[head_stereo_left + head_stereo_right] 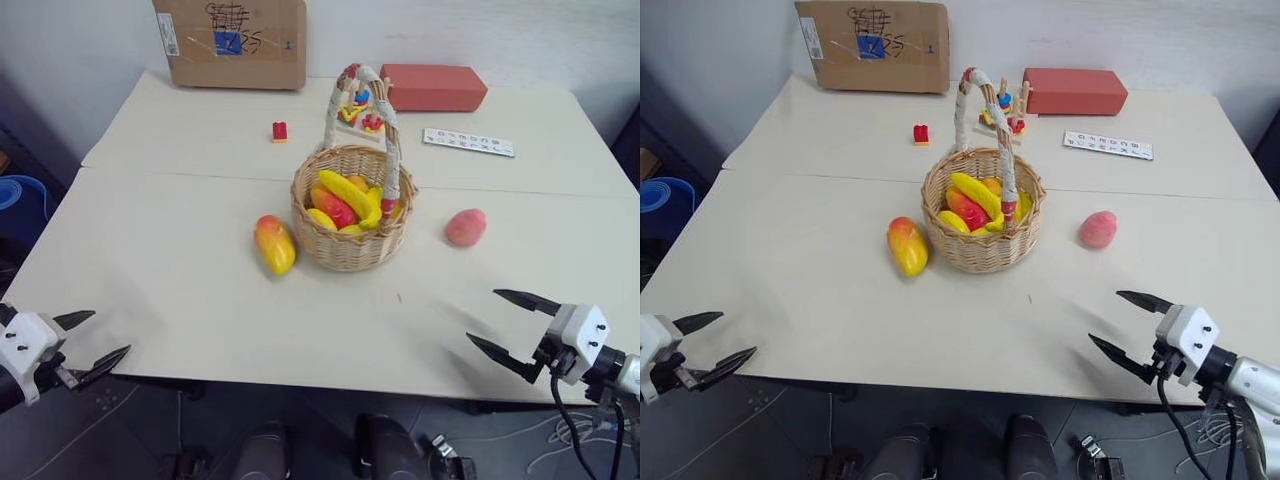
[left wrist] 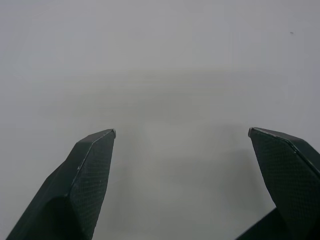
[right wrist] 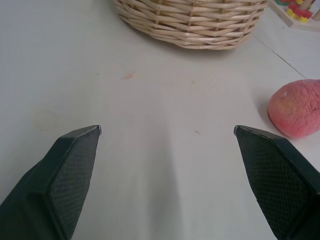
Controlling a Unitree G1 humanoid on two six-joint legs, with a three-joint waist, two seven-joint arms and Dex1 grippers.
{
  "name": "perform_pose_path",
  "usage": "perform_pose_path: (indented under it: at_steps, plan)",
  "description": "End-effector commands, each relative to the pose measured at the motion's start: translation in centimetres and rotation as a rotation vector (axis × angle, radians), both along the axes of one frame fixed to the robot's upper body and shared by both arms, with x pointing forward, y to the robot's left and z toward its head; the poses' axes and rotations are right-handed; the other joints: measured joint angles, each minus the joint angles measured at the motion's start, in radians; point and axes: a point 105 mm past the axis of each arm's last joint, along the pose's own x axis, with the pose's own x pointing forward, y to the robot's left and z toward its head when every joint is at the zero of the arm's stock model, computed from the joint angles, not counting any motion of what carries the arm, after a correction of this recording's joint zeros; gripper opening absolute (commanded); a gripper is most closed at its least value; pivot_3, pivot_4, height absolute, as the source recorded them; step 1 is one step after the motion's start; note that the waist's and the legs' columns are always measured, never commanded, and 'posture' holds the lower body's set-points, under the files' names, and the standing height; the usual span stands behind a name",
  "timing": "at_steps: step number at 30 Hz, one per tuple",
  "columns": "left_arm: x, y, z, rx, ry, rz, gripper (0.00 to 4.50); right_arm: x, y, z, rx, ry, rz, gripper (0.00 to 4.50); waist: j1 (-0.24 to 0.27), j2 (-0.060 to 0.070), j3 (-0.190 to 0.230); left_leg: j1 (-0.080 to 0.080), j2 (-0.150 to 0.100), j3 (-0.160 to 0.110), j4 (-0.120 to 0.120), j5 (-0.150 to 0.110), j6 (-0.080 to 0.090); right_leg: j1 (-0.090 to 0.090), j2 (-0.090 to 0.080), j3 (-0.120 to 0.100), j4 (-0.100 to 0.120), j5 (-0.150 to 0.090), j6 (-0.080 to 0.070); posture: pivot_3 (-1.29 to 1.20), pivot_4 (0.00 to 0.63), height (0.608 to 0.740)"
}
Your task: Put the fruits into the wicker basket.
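On the table (image 1: 200,290), seen from the left eye, the basket (image 1: 352,240) stands near the middle with its handle (image 1: 388,150) arching up over a heap of yellow and red toy fruit already inside. The mango (image 1: 275,244) lies just beside the basket on its left, not touching it as far as I can tell; the peach (image 1: 465,227) lies apart on the basket's right. Both are outside the basket, so the task looks barely begun. The left gripper (image 1: 95,343) hangs off the near left edge with its jaws spread and nothing between them. The right gripper (image 1: 508,322) sits over the near right edge, jaws also spread and empty, aimed roughly toward the basket and peach. Each arm has a fruit on its own side, which probably decides who takes which. Beyond the basket are a stacking toy (image 1: 362,112), a small red block (image 1: 280,131), a cardboard box (image 1: 232,42), a red brick-shaped box (image 1: 433,87) and a white strip (image 1: 468,142).

The right eye gives the same layout: the mango (image 1: 907,245) close to the basket wall, the peach (image 1: 1098,229) well clear of it.

In the left wrist view, the two fingers (image 2: 82,180) stand wide over bare tabletop.

In the right wrist view, the fingers (image 3: 70,170) are equally wide, with the basket (image 3: 192,22) ahead and the peach (image 3: 296,107) off to one side, outside the gap between them. I judge the wrist must turn toward it before closing.
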Motion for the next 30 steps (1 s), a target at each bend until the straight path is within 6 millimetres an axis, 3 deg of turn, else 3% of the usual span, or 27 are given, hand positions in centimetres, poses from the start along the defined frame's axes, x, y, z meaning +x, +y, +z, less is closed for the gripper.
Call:
perform_pose_path:
  at_steps: [1,12,15,17,20,23,26,30]
  plan:
    - [0.5,1.3,1.8,0.087,-0.085,0.036,4.5,-0.1,0.1,-0.1,0.009,-0.013,0.011,4.46,0.001,0.0,0.0,0.0,0.0,0.0,0.0,0.0,0.0,0.0,0.0,0.0,0.0,0.0,0.0,0.0,0.15,0.74]
    - [0.3,0.3,1.9,-0.052,0.011,-0.02,4.5,0.1,-0.2,-1.4,0.07,0.024,0.024,4.46,-0.003,-0.001,0.0,0.001,0.001,0.001,0.0,0.0,0.0,0.0,0.0,0.0,0.001,0.0,0.0,0.0,0.15,0.74]
    - [1.4,-0.5,2.9,-0.072,0.005,-0.045,4.5,0.1,0.3,-1.7,0.109,0.042,0.04,4.46,-0.001,-0.001,0.0,0.001,0.001,0.001,0.0,0.0,0.0,0.0,0.0,0.0,0.001,0.0,0.0,0.0,0.15,0.74]
    - [2.5,-1.4,3.9,-0.112,-0.01,-0.077,4.5,0.5,0.8,-0.8,0.162,-0.001,0.021,4.46,0.001,-0.001,0.0,0.001,0.001,0.0,0.001,0.0,0.0,0.0,0.0,0.0,0.001,0.0,0.0,0.0,0.15,0.74]
    - [4.1,-4.5,4.5,-0.194,0.052,-0.192,4.5,0.9,2.7,2.7,0.283,-0.143,0.069,4.46,0.003,-0.001,-0.001,0.0,0.0,-0.001,0.002,0.0,0.0,0.0,0.0,-0.001,0.002,0.0,0.0,0.0,0.15,0.74]
    - [7.8,-8.4,5.3,-0.209,0.041,-0.276,4.5,0.7,4.4,5.3,0.339,-0.187,0.122,4.46,0.004,0.002,-0.001,0.0,-0.001,-0.002,0.004,0.0,0.0,0.0,-0.001,0.0,0.003,0.0,0.0,0.0,0.15,0.74]
    - [11.1,-12.3,6.2,-0.285,0.029,-0.328,4.5,0.2,6.3,6.3,0.345,-0.177,0.202,4.46,0.017,0.002,-0.001,-0.001,-0.004,-0.003,0.008,-0.001,-0.001,0.0,0.001,-0.001,0.007,0.0,0.0,0.0,0.15,0.74]
    - [14.1,-16.6,5.6,-0.412,0.19,-0.287,4.5,0.0,7.3,6.5,0.348,-0.17,0.231,4.46,0.016,0.001,-0.002,-0.002,-0.004,0.0,0.014,-0.005,0.001,0.0,0.002,-0.002,0.009,0.0,0.0,0.0,0.15,0.74]
